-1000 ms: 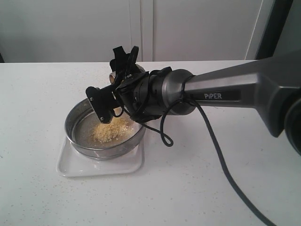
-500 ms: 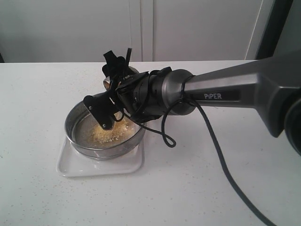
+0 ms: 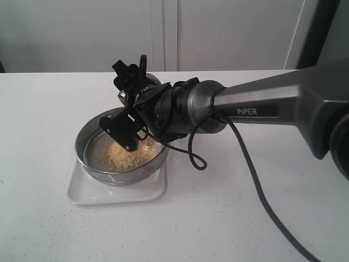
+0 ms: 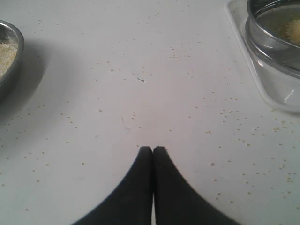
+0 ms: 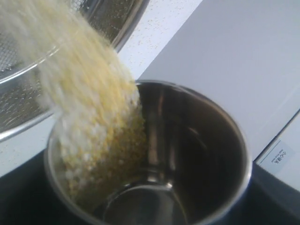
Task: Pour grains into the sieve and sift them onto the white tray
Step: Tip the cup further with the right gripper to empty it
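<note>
Right arm reaches in across the surface. Its wrist is rolled hard over, so the steel cup tips mouth-down toward the sieve. Right fingers look clamped on the cup. I can't see the contact itself, but the cup hangs tilted in the air right at them. Grains stream over its lip, and a yellow pile sits on the sieve mesh. Sieve rests on the white tray. Left fingers are pressed together, empty, low over the surface, off to the side of the tray.
</note>
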`<control>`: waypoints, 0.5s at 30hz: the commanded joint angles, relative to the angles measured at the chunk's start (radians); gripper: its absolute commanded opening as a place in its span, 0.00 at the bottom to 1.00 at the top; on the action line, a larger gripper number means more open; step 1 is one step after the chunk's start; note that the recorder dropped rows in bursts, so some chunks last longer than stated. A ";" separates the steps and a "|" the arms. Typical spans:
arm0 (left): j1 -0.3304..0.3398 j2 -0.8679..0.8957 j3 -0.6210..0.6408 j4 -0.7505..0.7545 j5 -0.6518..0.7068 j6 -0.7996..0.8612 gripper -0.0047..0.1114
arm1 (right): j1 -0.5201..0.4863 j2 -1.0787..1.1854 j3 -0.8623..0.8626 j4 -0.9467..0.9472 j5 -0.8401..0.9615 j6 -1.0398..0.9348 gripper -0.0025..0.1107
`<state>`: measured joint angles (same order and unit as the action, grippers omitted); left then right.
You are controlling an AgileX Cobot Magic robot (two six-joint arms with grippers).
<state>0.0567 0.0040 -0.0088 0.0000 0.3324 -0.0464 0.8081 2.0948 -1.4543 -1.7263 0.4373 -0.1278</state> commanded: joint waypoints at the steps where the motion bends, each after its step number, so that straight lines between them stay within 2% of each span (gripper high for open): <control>1: 0.000 -0.004 0.009 -0.006 0.008 0.000 0.04 | -0.001 -0.008 -0.012 -0.018 0.006 -0.056 0.02; 9: 0.000 -0.004 0.009 -0.006 0.008 0.000 0.04 | -0.001 -0.008 -0.010 -0.018 -0.002 -0.061 0.02; 15: 0.000 -0.004 0.009 -0.006 0.008 0.000 0.04 | -0.001 -0.008 -0.010 -0.018 0.000 -0.160 0.02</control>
<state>0.0567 0.0040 -0.0088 0.0000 0.3324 -0.0464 0.8081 2.0948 -1.4543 -1.7304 0.4302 -0.2377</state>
